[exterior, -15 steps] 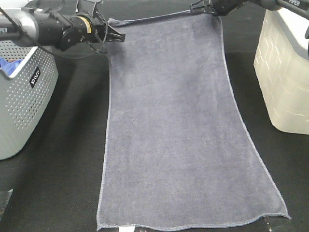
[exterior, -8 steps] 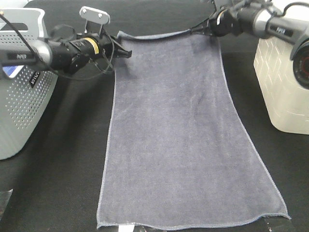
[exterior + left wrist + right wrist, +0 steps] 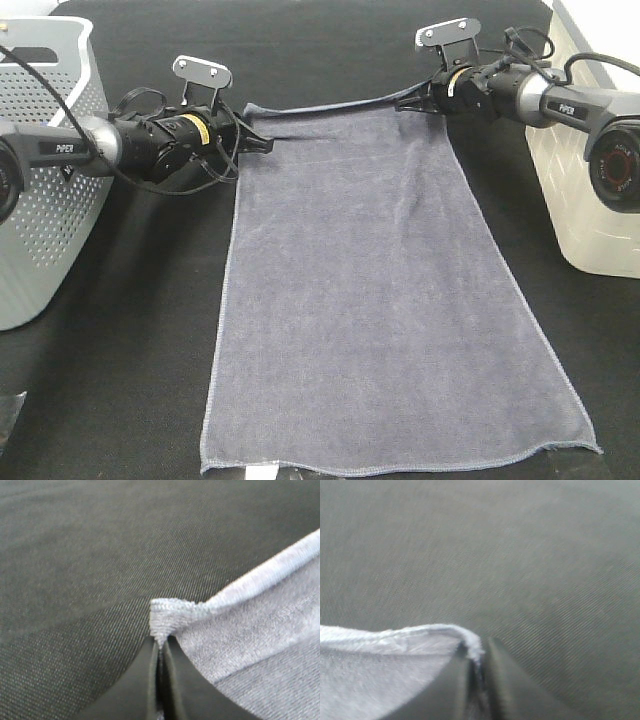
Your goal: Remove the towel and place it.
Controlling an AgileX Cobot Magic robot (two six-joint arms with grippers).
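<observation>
Black cloth covers the counter [image 3: 120,380]; you see the towel [image 3: 380,300] spread flat along its middle, between the grey basket [image 3: 40,200] and the white bin [image 3: 590,190]. Left claw [image 3: 265,143] is clamped on one far corner; right claw [image 3: 405,103] pinches the other

The grey basket [image 3: 45,170] runs off the left edge, and the white bin [image 3: 590,200] off the right edge. The towel [image 3: 385,300] hides the middle of the table [image 3: 120,400]. The right wrist picture is blurry, so the towel corner [image 3: 470,647] looks fuzzy
</observation>
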